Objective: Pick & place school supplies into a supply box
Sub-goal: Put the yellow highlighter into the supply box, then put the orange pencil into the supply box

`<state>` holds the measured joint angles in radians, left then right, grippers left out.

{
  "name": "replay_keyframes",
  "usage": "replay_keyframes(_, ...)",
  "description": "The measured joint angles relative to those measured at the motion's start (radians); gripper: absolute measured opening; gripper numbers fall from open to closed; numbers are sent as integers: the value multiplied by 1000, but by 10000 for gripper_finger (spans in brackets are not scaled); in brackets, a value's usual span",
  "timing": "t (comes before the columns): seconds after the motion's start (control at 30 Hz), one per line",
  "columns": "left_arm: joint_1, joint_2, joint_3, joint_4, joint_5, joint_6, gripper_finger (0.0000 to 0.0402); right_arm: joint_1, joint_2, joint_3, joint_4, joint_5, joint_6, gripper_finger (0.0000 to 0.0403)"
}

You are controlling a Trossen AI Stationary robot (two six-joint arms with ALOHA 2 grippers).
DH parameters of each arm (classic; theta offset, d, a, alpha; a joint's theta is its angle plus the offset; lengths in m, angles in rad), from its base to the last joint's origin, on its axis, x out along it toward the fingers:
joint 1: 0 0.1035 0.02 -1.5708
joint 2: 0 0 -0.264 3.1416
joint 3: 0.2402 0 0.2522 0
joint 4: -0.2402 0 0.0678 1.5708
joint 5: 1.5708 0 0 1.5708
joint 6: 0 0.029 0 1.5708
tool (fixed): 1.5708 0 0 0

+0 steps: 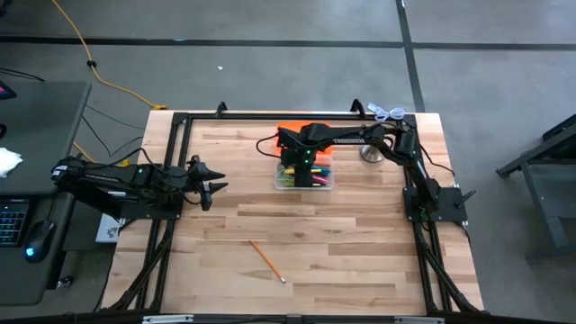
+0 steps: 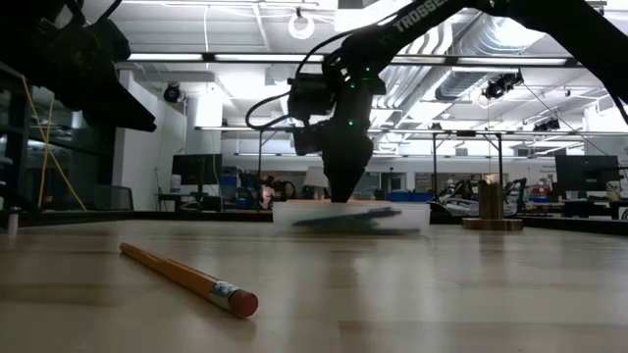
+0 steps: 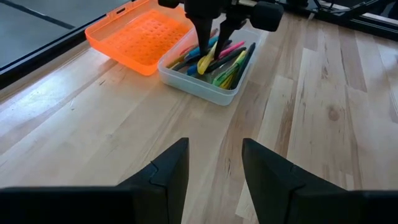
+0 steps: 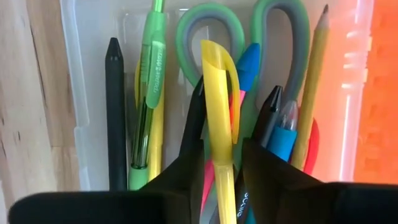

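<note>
The right gripper (image 1: 301,171) reaches down into the clear supply box (image 1: 326,184) at the far middle of the wooden table (image 1: 342,252), its 2 fingers (image 4: 186,171) slightly apart on either side of a yellow pen (image 4: 219,124); whether they grip the pen or merely flank it cannot be told. Inside the box lie green-handled scissors (image 4: 211,18), a green pen (image 4: 148,81), a black pen (image 4: 114,106), a blue pen (image 4: 249,65) and a wooden pencil (image 4: 314,81), among other supplies. The orange lid (image 3: 140,38) sits flat against the box's far side, touching it. A silver bell-shaped object (image 1: 369,154) stands just right of the box. 1 orange pencil (image 1: 267,260) with a pink eraser lies alone on the near part of the table, well apart from the box. The left gripper (image 1: 212,186) hangs at the table's left edge, jaws parted and holding nothing.
</note>
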<state>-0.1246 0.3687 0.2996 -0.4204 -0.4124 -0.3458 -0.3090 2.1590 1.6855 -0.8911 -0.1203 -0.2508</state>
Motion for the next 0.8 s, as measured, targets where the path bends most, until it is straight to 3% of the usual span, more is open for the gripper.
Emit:
replay_keyframes(0.5,0,0,0,1,0,0,179,2,-4,0,-73,-17,50,101)
replay_keyframes(0.8,0,0,0,5,0,0,179,2,-92,2,-77,1,69,101)
